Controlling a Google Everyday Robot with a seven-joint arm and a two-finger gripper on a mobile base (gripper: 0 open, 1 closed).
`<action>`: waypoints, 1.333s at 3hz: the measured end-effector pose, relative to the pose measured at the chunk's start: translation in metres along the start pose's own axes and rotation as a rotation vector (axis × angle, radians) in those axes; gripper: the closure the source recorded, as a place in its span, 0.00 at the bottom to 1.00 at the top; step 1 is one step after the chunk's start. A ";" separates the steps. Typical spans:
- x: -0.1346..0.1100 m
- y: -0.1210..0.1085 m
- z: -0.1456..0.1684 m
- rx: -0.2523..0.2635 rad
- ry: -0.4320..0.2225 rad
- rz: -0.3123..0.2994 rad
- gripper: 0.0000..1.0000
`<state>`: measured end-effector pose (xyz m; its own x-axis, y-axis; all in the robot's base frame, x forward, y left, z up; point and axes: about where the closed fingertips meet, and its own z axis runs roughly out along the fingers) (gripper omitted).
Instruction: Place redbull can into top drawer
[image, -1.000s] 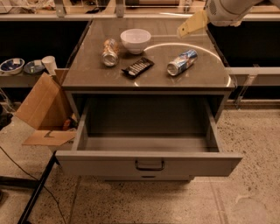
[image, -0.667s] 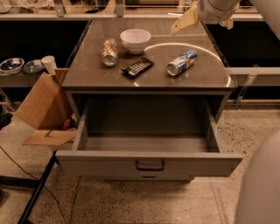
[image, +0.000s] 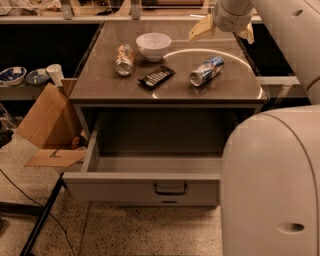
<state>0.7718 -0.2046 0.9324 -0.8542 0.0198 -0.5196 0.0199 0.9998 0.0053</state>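
Observation:
The redbull can (image: 206, 70), blue and silver, lies on its side on the right part of the cabinet top (image: 100, 85). The top drawer (image: 125, 186) is pulled open below it, and its inside shows nothing in it. A dark pull handle (image: 170, 188) sits at the centre of its front panel. My gripper (image: 223, 31) hangs above the back right of the cabinet top, just behind and above the can. Its two cream fingers (image: 200, 29) are spread apart and hold nothing.
A white bowl (image: 153, 45), an orange-tan and silver can (image: 124, 59) and a flat black object (image: 156, 76) also lie on the top. My arm's large white body (image: 272, 185) fills the right foreground. An open cardboard box (image: 47, 122) stands at the left.
The gripper has moved left and a little down toward the cabinet top. My arm's white body has swung into the right foreground. The objects have not moved.

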 end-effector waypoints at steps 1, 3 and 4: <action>0.003 0.003 0.009 -0.013 0.016 -0.003 0.00; 0.012 0.018 0.042 -0.018 0.080 0.082 0.00; 0.019 0.028 0.058 -0.023 0.118 0.134 0.00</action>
<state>0.7861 -0.1763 0.8725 -0.8995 0.1520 -0.4095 0.1269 0.9880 0.0881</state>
